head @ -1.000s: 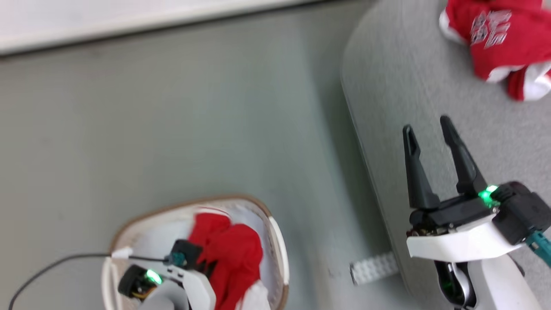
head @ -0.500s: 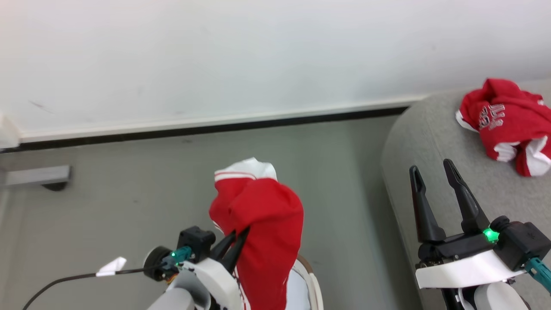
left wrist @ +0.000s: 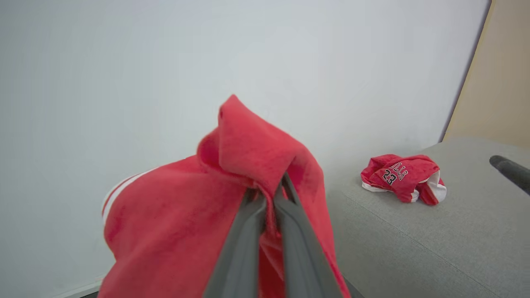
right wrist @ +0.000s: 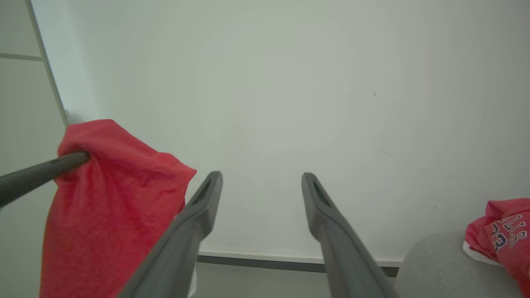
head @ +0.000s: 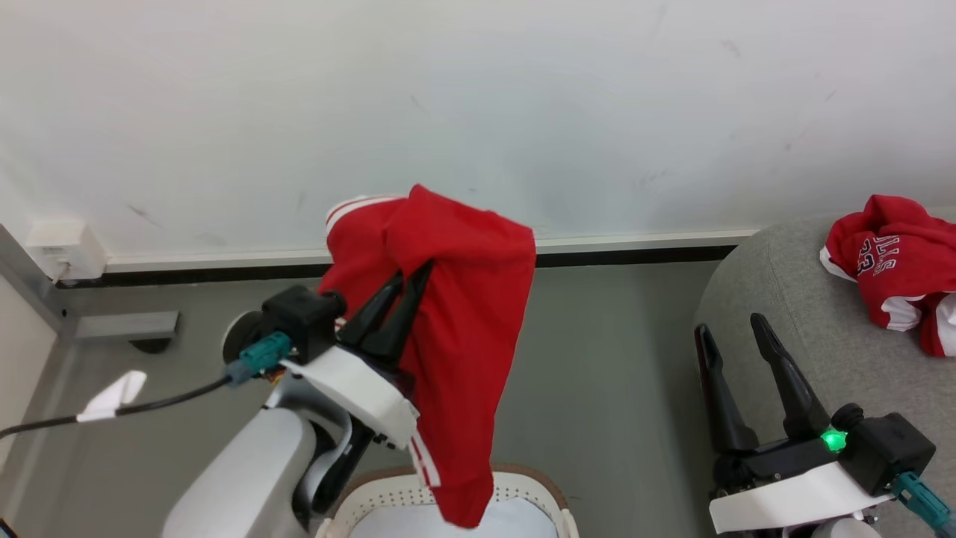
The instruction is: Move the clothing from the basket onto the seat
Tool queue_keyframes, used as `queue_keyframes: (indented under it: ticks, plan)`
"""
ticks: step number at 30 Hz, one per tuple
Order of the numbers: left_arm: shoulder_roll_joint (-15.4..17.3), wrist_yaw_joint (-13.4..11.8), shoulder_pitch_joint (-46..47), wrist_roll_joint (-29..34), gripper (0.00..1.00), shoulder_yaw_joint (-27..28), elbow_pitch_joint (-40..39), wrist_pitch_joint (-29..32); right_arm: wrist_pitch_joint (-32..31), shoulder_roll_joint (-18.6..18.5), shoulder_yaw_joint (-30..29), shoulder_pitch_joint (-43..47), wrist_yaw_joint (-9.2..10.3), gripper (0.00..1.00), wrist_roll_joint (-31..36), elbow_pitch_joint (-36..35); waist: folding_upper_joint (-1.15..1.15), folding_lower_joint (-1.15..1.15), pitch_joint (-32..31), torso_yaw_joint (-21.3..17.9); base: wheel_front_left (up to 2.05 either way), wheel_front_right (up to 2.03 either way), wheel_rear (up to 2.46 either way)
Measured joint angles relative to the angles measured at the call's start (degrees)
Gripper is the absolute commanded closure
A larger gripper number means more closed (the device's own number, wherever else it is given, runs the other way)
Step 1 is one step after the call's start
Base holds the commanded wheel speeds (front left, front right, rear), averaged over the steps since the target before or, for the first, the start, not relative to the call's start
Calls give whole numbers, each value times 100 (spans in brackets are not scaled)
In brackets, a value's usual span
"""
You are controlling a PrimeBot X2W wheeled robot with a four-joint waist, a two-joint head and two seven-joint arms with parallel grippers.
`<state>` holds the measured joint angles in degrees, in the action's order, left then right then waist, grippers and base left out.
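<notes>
A second ago our left end effector was down inside the basket among red cloth. Now it is raised high in front of the wall, fingers pressed together on a fold of a red garment. The cloth hangs from the grip, and its lower end dangles just over the basket's brown rim. Our head camera has also tilted up, so much of the shift in that view is our own.

We judge the pick done. What remains is the carry rightward to the grey seat, where a second garment already lies crumpled. Our right end effector has its fingers spread apart and holds nothing. It sits beside the seat's rounded edge, as it did before.

On the seated garment we read white-outlined "LLS" above the number 23, with the start of the word folded under. The held garment shows white stripes at one edge and no writing.
</notes>
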<state>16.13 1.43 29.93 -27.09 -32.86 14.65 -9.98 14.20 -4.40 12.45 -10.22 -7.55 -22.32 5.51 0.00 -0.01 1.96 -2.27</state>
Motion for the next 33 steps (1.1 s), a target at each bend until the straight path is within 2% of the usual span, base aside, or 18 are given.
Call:
queue_keyframes:
  ticks: [8, 20, 27, 33]
  plan:
    - [153, -258, 62, -278, 100, 256, -854, 444, 8, 37, 212, 65, 0, 0, -41, 80, 0, 0, -90, -19, 0, 0, 0]
    - [258, -436, -211, -370, 100, 313, -1183, 510, -7, -8, 456, 57, 0, 0, -75, 131, 0, 1, -145, -97, 0, 0, 0]
    - [242, -433, -249, -371, 100, 210, -1318, 515, -162, -180, 1112, -132, 0, 0, -300, 168, 0, 1, -122, -29, 0, 0, 0]
    - [136, -375, -242, -368, 100, 24, -1433, 530, -365, -630, 1913, -792, 0, 0, -1021, 443, 0, 2, -49, 100, 0, 0, 0]
